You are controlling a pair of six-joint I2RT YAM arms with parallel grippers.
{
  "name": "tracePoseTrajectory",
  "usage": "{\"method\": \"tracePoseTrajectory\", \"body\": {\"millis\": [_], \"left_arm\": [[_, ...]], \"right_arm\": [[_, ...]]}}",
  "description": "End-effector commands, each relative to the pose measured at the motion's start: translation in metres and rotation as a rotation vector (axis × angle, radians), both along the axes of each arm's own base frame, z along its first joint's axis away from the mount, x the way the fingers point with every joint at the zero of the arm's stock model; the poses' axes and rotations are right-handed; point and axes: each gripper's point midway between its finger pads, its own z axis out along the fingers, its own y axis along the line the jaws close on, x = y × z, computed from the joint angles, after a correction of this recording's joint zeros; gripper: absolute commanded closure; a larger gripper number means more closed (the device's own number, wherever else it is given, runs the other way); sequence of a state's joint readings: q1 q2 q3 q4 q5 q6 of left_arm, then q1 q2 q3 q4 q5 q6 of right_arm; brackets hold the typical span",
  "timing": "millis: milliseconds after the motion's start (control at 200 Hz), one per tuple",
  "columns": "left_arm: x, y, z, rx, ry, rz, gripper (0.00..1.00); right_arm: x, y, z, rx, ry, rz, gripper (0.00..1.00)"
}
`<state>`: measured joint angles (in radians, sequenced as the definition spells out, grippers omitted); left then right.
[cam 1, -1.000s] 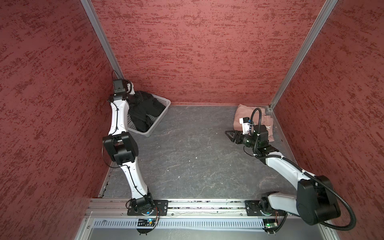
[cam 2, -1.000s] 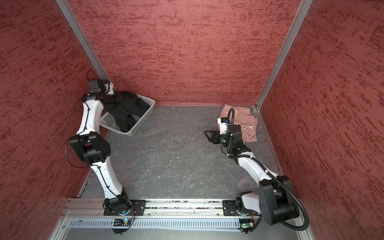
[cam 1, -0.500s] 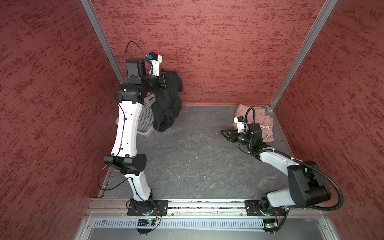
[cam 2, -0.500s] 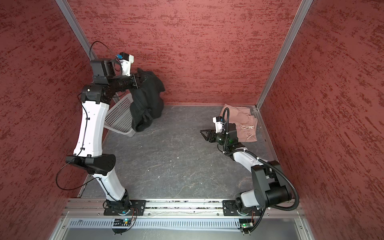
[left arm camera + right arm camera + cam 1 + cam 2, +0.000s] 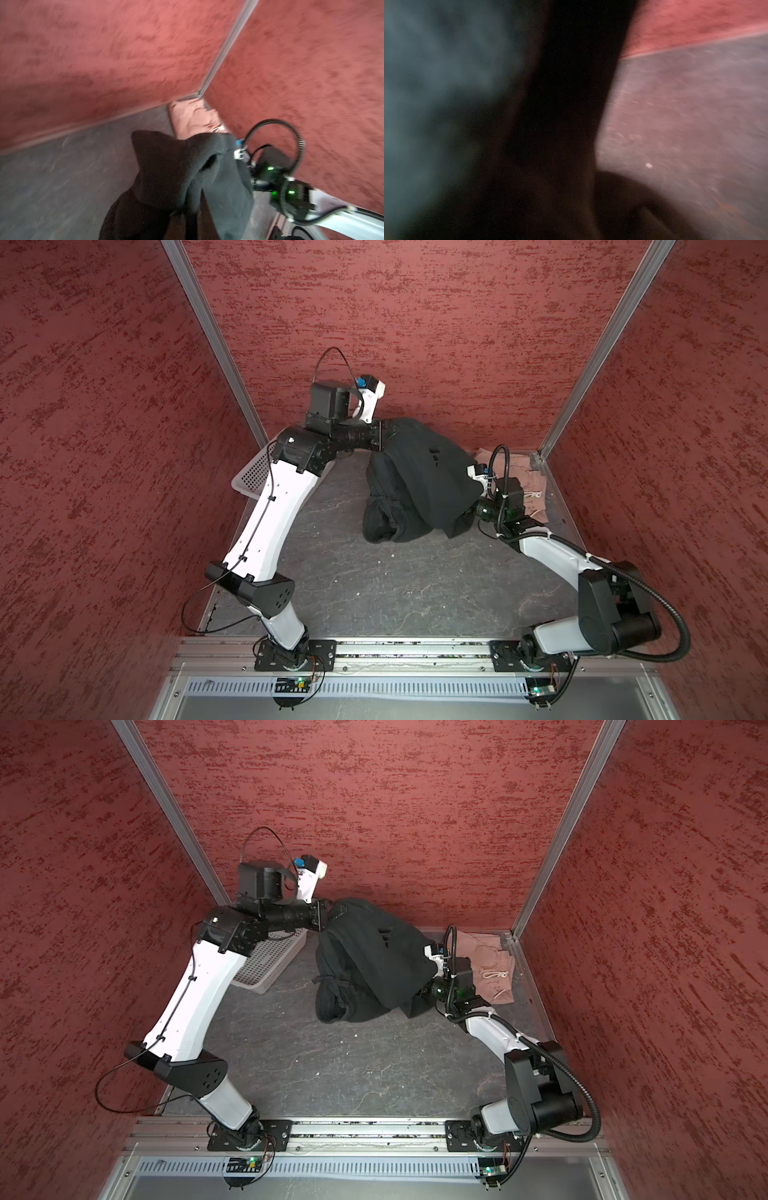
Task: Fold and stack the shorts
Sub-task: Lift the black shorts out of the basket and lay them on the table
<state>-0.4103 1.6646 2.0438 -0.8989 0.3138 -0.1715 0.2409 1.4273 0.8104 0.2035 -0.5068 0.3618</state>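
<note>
My left gripper is pressed together on an edge of the black shorts, just above the middle of a top view. The cloth hangs from it in a slack drape, and its bunched lower end hangs in the air above the grey table. That drape falls over my right arm's wrist, right of centre, so my right gripper is buried and I cannot tell whether it is spread or pinching. I judge this the step of bringing the black pair out to lay it flat. Next I need a second hold on an opposite edge, then a pull to spread it. The pink shorts lie in the upper right corner of the floor, just behind that wrist. The white basket, left of centre and partly behind my left arm, shows nothing inside where I can see.
</note>
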Motion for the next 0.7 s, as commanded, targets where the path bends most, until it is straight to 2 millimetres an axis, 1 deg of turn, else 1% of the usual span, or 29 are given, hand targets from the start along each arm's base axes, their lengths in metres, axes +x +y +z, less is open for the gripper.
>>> {"method": "tracePoseTrajectory", "body": {"millis": [0, 15, 45, 85, 175, 215, 261, 301, 311, 321, 351, 396, 406, 421, 441, 451, 506, 596, 641, 691], "left_arm": [[0.032, 0.048, -0.058, 0.094, 0.054, 0.236, 1.0], [0.033, 0.05, -0.072, 0.102, 0.085, 0.243, 1.0], [0.034, 0.055, -0.091, 0.111, 0.121, 0.261, 1.0], [0.032, 0.064, -0.124, 0.14, 0.177, 0.293, 1.0], [0.029, 0.089, -0.183, 0.195, 0.267, 0.384, 1.0], [0.026, 0.099, -0.203, 0.204, 0.305, 0.408, 1.0], [0.023, 0.108, -0.22, 0.205, 0.337, 0.425, 1.0], [0.02, 0.114, -0.229, 0.206, 0.354, 0.431, 1.0], [0.019, 0.116, -0.232, 0.207, 0.359, 0.432, 0.98], [0.018, 0.117, -0.233, 0.207, 0.361, 0.432, 0.96], [0.016, 0.12, -0.235, 0.209, 0.364, 0.435, 0.84], [0.014, 0.124, -0.232, 0.211, 0.351, 0.438, 0.6], [0.014, 0.124, -0.231, 0.21, 0.346, 0.436, 0.52], [0.014, 0.125, -0.228, 0.206, 0.335, 0.432, 0.31], [0.014, 0.125, -0.224, 0.202, 0.322, 0.428, 0.07], [0.014, 0.125, -0.221, 0.199, 0.315, 0.426, 0.01], [0.015, 0.127, -0.203, 0.19, 0.268, 0.427, 0.01], [0.015, 0.136, -0.179, 0.204, 0.209, 0.45, 0.01], [0.013, 0.142, -0.172, 0.213, 0.197, 0.464, 0.01], [0.009, 0.15, -0.17, 0.221, 0.202, 0.485, 0.01]], "right_arm": [[-0.003, -0.037, -0.022, -0.194, 0.091, -0.173, 0.38], [-0.004, -0.041, -0.025, -0.218, 0.105, -0.188, 0.38], [-0.004, -0.05, -0.031, -0.261, 0.132, -0.222, 0.38], [-0.007, -0.058, -0.041, -0.313, 0.178, -0.25, 0.37], [-0.01, -0.067, -0.057, -0.381, 0.258, -0.269, 0.37], [-0.012, -0.071, -0.062, -0.399, 0.289, -0.281, 0.37], [-0.014, -0.072, -0.063, -0.414, 0.306, -0.287, 0.37], [-0.018, -0.07, -0.062, -0.433, 0.311, -0.28, 0.36], [-0.019, -0.07, -0.061, -0.44, 0.309, -0.278, 0.36], [-0.02, -0.068, -0.06, -0.447, 0.308, -0.275, 0.36], [-0.025, -0.064, -0.057, -0.475, 0.296, -0.261, 0.36], [-0.032, -0.051, -0.052, -0.501, 0.268, -0.217, 0.36], [-0.034, -0.048, -0.05, -0.504, 0.26, -0.206, 0.36], [-0.037, -0.042, -0.048, -0.504, 0.25, -0.188, 0.36], [-0.041, -0.032, -0.045, -0.501, 0.237, -0.16, 0.35], [-0.043, -0.027, -0.044, -0.497, 0.229, -0.146, 0.35], [-0.056, 0.005, -0.037, -0.454, 0.193, -0.06, 0.35], [-0.082, 0.068, -0.025, -0.361, 0.118, 0.092, 0.35], [-0.097, 0.101, -0.024, -0.329, 0.096, 0.157, 0.35], [-0.111, 0.132, -0.027, -0.309, 0.096, 0.205, 0.35]]}}
